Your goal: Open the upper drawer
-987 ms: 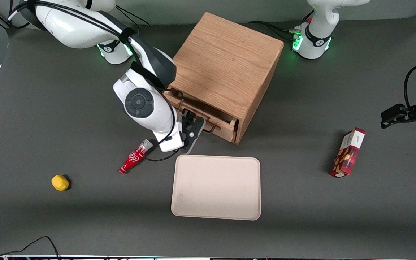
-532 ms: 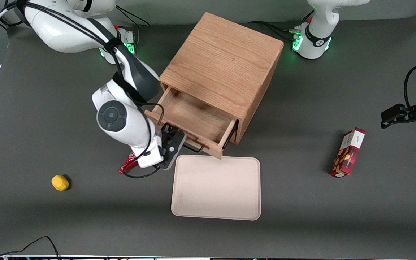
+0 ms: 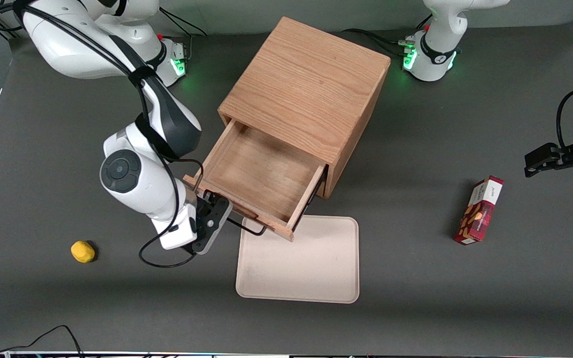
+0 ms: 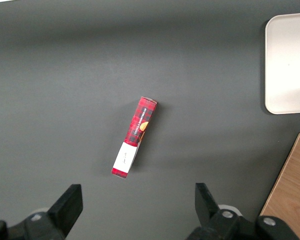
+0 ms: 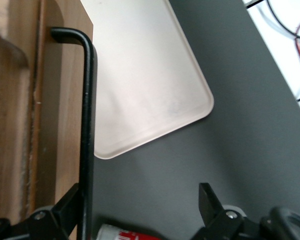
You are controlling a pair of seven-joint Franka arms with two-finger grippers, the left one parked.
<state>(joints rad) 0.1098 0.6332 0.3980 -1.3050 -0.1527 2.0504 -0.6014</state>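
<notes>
The upper drawer (image 3: 261, 176) is seen drawn well out of the cabinet (image 3: 306, 94), its shallow box bare inside, its front edge overhanging the near corner of the tray (image 3: 299, 268) on the worktop (image 3: 465, 308). The hand (image 3: 212, 226) is placed at the working arm's end of the drawer front, at the handle (image 5: 86, 135). In the right wrist view the fingers are spread apart, one lying against the handle bar and the other well clear of it, so nothing is clamped; the bar appears hooked rather than gripped.

The drawer is judged almost fully open, so only a short final pull seems needed. That pull is best kept straight along the drawer's own line, since the contact sits off-centre and a sideways drag could twist the box in its runners. The pull should be stopped before the box leaves the cabinet. The hand is then best drawn off away from the bar, clear of the tray and of the red tube (image 5: 117, 233) glimpsed just beside the fingers.
</notes>
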